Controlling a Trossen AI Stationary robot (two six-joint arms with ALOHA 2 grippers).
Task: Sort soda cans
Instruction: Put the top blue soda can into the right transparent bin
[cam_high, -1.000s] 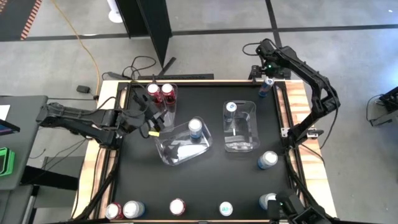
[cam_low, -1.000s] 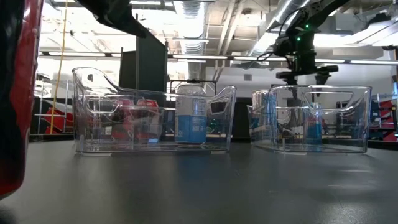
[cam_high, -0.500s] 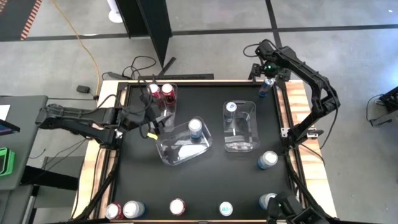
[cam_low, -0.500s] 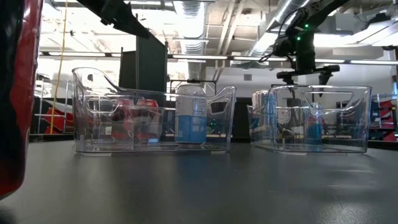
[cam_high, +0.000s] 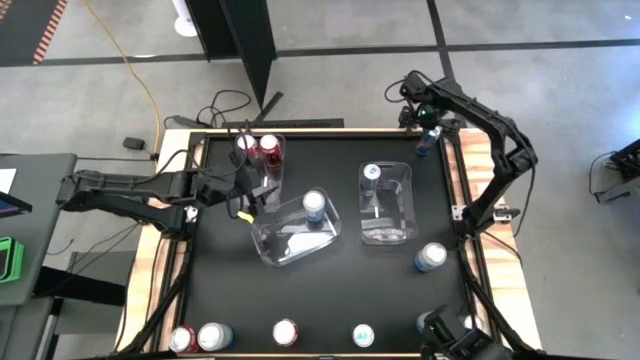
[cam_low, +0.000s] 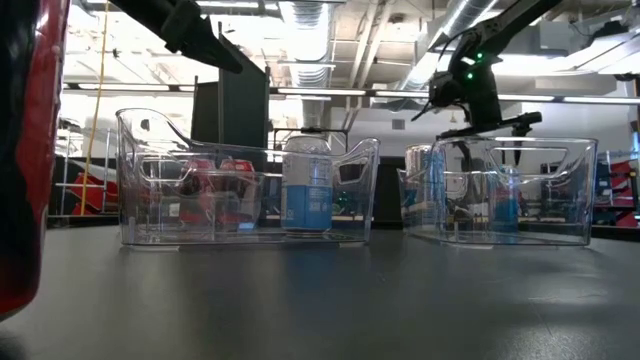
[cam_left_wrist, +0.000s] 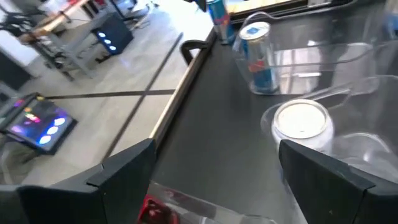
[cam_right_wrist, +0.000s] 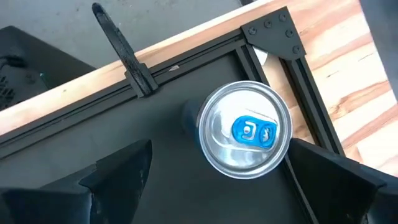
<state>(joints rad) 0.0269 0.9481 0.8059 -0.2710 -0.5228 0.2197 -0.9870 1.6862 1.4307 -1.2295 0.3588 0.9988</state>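
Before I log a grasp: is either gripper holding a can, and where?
Nothing is held. Right gripper hangs open above the blue can; left gripper is open too.

**Count of cans, bins and arms on the table**

The high view shows three clear plastic bins: a narrow bin (cam_high: 262, 165) at the far left, a tilted bin (cam_high: 290, 232) in the middle and an upright bin (cam_high: 386, 206) to its right.

Twelve soda cans can be counted from above. Two red cans (cam_high: 268, 149) stand in the narrow bin. One silver-and-blue can (cam_high: 314, 205) stands in the tilted bin, and one blue-tabbed can (cam_high: 372, 173) in the upright bin. One slim blue can (cam_high: 428, 138) stands at the far right corner, one can (cam_high: 431, 257) near the right edge, and six cans (cam_high: 285, 332) line the near edge.

Three arms are in view.
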